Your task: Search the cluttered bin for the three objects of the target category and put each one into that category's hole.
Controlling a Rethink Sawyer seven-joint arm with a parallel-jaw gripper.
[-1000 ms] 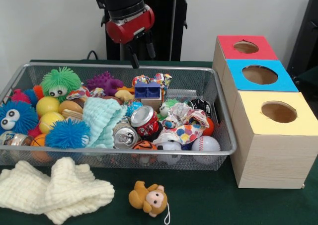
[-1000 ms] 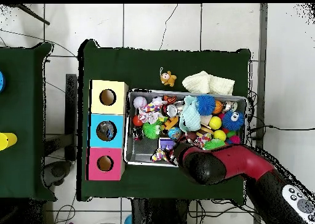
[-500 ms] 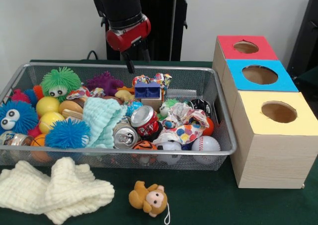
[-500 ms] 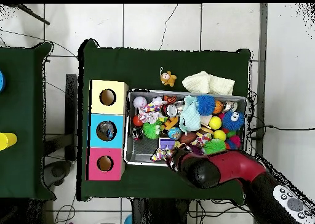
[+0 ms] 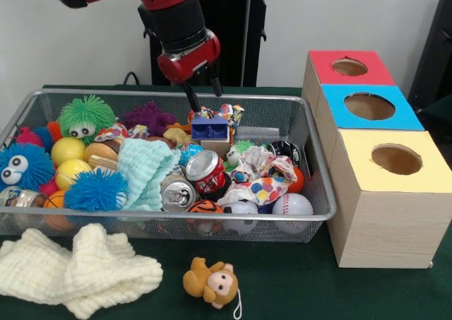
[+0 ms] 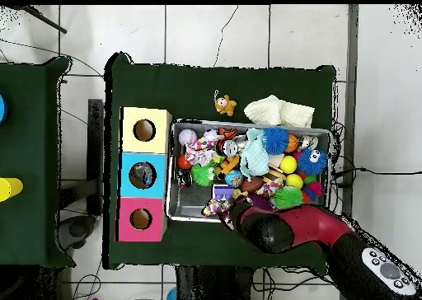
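Observation:
The wire mesh bin (image 5: 319, 166) lies on the green table, full of toys, cloth, cans and wrappers; it also shows in the overhead view (image 6: 171, 175). No clear plastic bottle with a blue label shows in the clutter. The round hole (image 5: 369, 106) in the blue-topped box is at the right, the middle of three boxes, and it shows in the overhead view (image 6: 142, 175). My gripper (image 5: 203, 94) hangs open and empty just above the bin's far rim, over a blue toy block (image 5: 210, 128).
The red-topped box (image 5: 374, 73) and the yellow-topped box (image 5: 417, 179) flank the blue one. Two crushed cans (image 5: 205, 170) and a spotted wrapper (image 5: 265, 186) lie mid-bin, beside a mint cloth (image 5: 145, 168). A cream cloth (image 5: 78, 267) and a monkey toy (image 5: 212, 283) lie in front of the bin.
My gripper has come down a little over the bin's far rim, staying open and empty. Nothing in the bin has moved.

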